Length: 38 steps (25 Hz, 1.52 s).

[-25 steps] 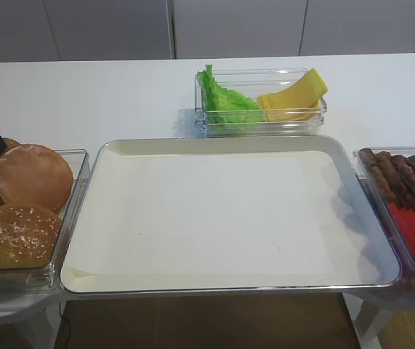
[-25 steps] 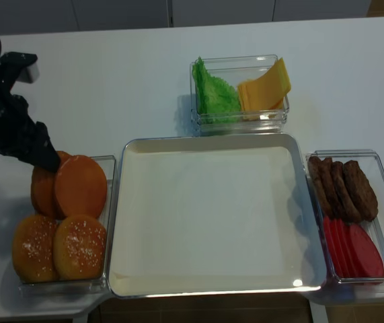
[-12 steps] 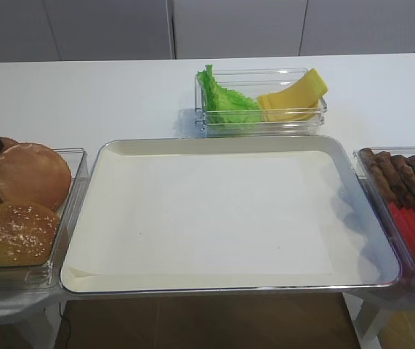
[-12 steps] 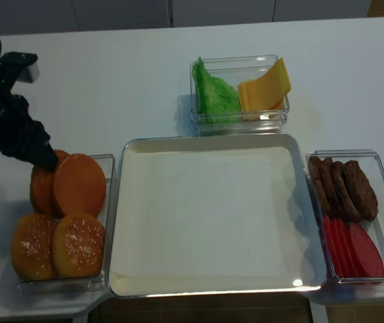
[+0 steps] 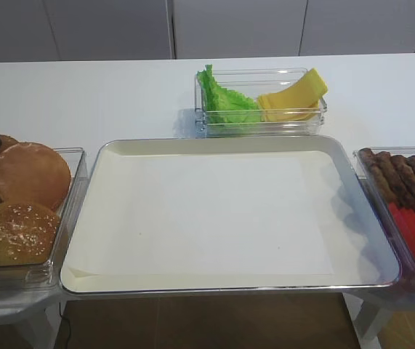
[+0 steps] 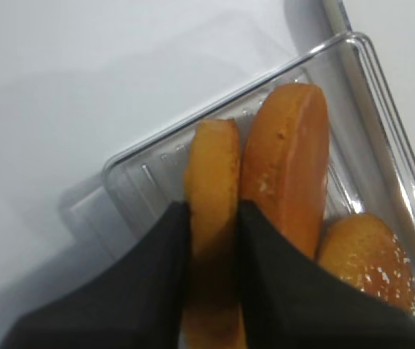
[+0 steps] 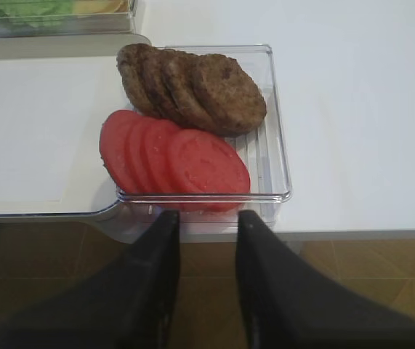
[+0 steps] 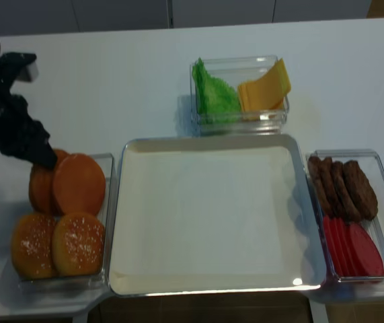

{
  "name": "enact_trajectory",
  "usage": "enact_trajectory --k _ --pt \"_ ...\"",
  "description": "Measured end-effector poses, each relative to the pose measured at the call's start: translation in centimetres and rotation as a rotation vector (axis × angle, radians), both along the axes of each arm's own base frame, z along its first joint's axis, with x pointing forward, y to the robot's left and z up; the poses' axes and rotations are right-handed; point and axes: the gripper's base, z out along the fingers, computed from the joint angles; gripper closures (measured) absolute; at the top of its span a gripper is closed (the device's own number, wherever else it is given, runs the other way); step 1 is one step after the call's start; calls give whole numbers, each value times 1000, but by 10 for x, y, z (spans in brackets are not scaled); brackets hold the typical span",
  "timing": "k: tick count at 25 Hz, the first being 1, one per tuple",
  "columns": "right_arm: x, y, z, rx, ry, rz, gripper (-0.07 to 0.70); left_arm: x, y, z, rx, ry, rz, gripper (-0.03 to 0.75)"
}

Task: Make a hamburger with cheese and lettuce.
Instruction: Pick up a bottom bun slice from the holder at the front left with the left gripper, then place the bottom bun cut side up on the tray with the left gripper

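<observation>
The hamburger's bun half [image 6: 211,167] stands on edge at the back of the clear bun box [image 8: 108,202], golden-brown. My left gripper [image 6: 213,211] is shut on it, one finger on each face; the overhead view shows this gripper [image 8: 44,160] at the box's far left corner. The lettuce [image 8: 215,94] and the cheese [image 8: 264,87] lie side by side in a clear box behind the tray. My right gripper [image 7: 207,218] hangs open and holds nothing, just off the table's front edge before the tomato box.
A large silver tray [image 8: 205,139] lined with white paper fills the middle. Another flat bun half [image 8: 79,184] leans on the held one, with two sesame tops [image 8: 77,243] in front. On the right a clear box holds patties [image 7: 192,87] and tomato slices [image 7: 178,156].
My left gripper has closed on the rear bun half, and the bun box has slid slightly left. The right gripper has not moved.
</observation>
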Motion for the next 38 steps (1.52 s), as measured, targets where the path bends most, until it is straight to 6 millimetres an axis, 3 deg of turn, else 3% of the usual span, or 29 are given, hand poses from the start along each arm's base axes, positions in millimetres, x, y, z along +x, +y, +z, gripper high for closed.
enact_trajectory --k 11,23,27,38 --pt "0 0 0 0 0 0 426 -20 -3 39 31 -117 -1 575" --pt "0 0 0 -2 0 1 427 -41 -13 104 58 -312 24 576" --pt "0 0 0 -2 0 1 434 -48 -36 119 29 -344 6 576" --pt "0 0 0 -2 0 1 463 -79 -154 123 73 -375 -327 577"
